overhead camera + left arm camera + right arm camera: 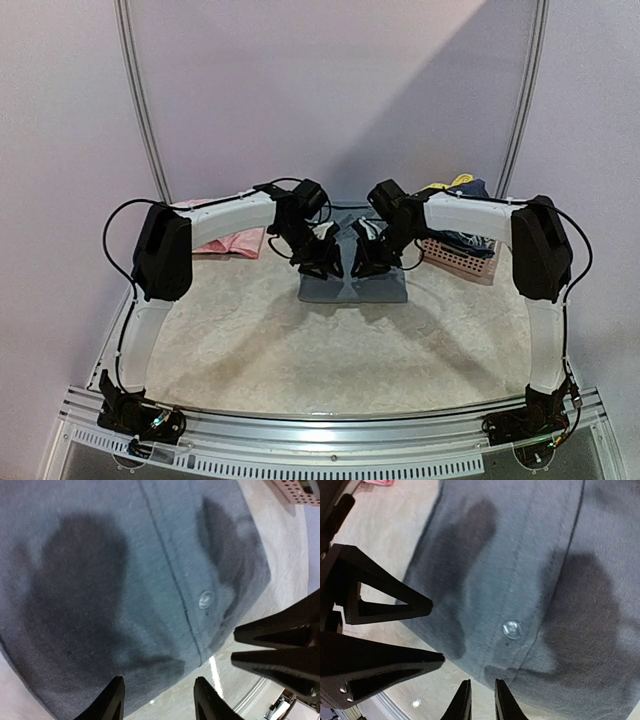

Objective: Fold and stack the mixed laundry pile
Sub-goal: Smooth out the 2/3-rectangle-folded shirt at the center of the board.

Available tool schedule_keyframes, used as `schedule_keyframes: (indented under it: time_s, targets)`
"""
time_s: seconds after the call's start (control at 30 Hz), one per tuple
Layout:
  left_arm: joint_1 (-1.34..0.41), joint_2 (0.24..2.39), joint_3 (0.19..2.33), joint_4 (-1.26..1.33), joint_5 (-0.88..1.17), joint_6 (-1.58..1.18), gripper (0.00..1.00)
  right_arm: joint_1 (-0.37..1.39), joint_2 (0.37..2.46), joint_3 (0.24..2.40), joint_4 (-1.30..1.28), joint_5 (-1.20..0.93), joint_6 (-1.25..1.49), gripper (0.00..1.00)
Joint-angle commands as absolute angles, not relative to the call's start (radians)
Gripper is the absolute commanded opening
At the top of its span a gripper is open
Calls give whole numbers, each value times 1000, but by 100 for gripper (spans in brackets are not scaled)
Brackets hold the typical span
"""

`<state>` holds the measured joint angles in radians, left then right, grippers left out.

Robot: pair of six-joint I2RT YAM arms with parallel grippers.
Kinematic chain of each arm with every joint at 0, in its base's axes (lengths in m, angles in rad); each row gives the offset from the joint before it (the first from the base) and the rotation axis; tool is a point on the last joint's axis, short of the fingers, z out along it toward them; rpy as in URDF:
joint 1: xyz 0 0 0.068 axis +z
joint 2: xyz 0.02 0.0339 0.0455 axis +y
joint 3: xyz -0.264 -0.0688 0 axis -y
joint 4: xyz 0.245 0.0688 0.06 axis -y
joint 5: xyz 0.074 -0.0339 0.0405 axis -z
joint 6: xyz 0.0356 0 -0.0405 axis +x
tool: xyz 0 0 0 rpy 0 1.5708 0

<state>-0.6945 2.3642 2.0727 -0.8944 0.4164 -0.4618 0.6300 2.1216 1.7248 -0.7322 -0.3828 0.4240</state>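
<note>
A grey button shirt lies folded flat in the middle of the table. It fills the left wrist view and the right wrist view, with a button on its placket. My left gripper hovers over the shirt's near edge, half open and empty. My right gripper is right beside it, empty, its fingers only a narrow gap apart. More garments, a navy piece and a yellow piece, lie in the basket. No green tee shows.
A pink perforated basket stands at the back right, its corner showing in the left wrist view. A pink cloth lies at the back left. The two grippers' fingertips are close together over the shirt.
</note>
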Motion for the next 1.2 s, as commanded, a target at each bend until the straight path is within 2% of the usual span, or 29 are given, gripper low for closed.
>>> schedule_keyframes:
  time_s: [0.0,0.27,0.63,1.17]
  targets:
    - [-707,2385,2016,-867,453,-452,47,624,2151,1652,-691,-388,443,16]
    - [-705,2395,1946,-840,414,-430,46,607,2191,1592,-672,-375,440,14]
    - [-686,2328,1745,-751,369,-432,43,561,2157,1476,-642,-379,474,13]
    - [-696,2214,1541,-685,307,-435,42,481,1962,1295,-721,-227,471,13]
